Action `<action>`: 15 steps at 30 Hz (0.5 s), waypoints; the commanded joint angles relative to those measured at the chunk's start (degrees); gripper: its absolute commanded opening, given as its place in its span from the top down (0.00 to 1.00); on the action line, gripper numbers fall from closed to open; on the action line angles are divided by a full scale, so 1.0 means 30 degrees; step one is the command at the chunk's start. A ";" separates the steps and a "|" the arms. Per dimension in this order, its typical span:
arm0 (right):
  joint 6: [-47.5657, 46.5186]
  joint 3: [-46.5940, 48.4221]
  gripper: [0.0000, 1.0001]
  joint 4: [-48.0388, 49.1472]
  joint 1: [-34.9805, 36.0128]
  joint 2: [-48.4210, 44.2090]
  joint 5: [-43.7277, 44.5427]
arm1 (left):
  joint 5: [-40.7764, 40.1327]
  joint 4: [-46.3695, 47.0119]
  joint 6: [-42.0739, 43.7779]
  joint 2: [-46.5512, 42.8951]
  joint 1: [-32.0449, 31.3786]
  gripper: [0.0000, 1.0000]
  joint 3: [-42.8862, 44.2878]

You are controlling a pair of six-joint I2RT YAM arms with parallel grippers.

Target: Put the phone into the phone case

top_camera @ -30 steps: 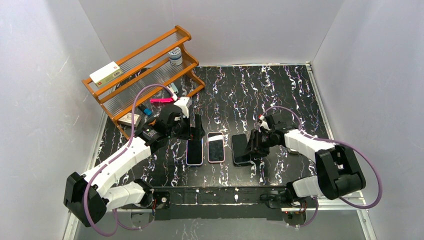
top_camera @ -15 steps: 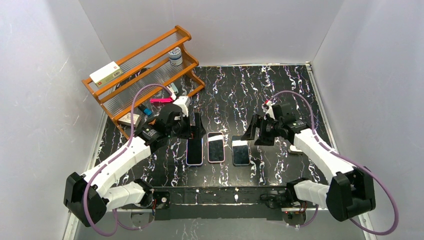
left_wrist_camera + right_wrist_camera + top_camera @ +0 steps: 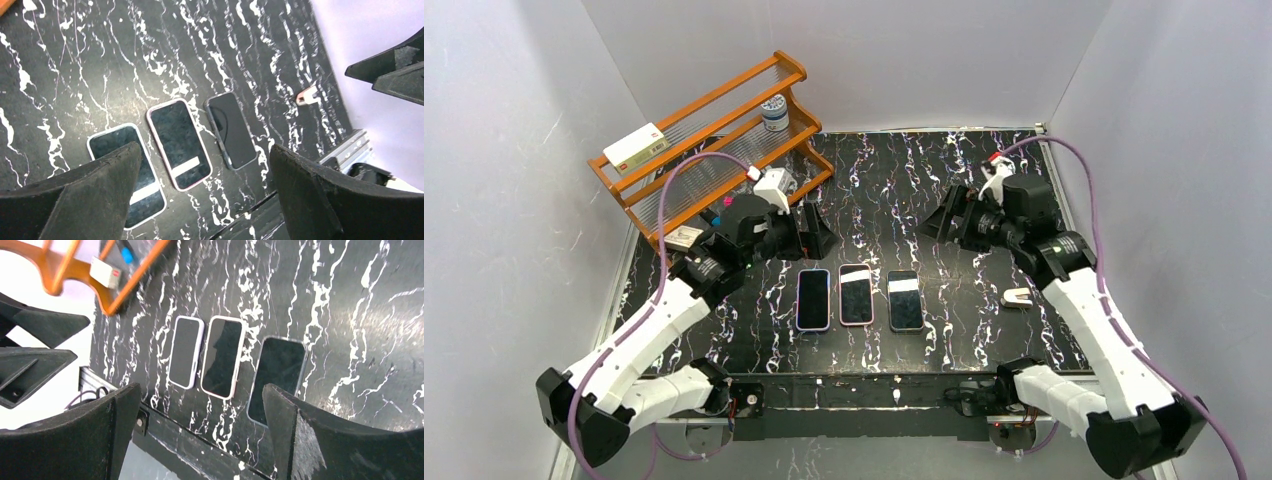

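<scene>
Top external view: the dark glass phone (image 3: 905, 300) lies seated in its thin grey-rimmed phone case (image 3: 905, 328) on the black marbled table (image 3: 874, 180), beside two other cased phones; insertion looks finished; left gripper (image 3: 814, 233) and right gripper (image 3: 944, 222) hover empty, jaws apart.

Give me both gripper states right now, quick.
Left gripper: open, holding nothing.
Right gripper: open, holding nothing.

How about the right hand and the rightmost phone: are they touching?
Apart. The top view shows the right hand open, well away from the rightmost phone, with bare tabletop between them.
</scene>
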 commanded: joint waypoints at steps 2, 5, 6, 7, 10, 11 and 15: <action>0.0254 0.1541 0.01 0.0403 -0.0141 -0.2110 0.1399 | -0.0417 0.0250 -0.0314 -0.1433 0.0019 0.02 0.1377; 0.0650 0.1476 0.01 0.1016 -0.0132 -0.3217 0.1794 | -0.0418 0.0215 -0.0314 -0.1846 0.0019 0.02 0.1527; 0.0787 0.1389 0.01 0.1176 -0.0124 -0.3500 0.1890 | -0.0872 0.0215 -0.0314 -0.1982 0.0019 0.02 0.1514; 0.0929 0.1268 0.01 0.1310 -0.0112 -0.3821 0.1939 | -0.1115 0.0192 -0.0314 -0.2087 0.0019 0.02 0.1490; 0.1164 0.0865 0.01 0.1500 -0.0111 -0.4485 0.1959 | -0.1676 -0.0051 -0.0343 -0.2363 0.0019 0.02 0.1410; 0.1254 0.0785 0.01 0.1504 -0.0110 -0.4622 0.1980 | -0.1754 -0.0086 -0.0344 -0.2442 0.0019 0.02 0.1357; 0.1339 0.0661 0.01 0.1349 -0.0103 -0.4887 0.2002 | -0.1991 -0.0210 -0.0344 -0.2600 0.0019 0.02 0.1249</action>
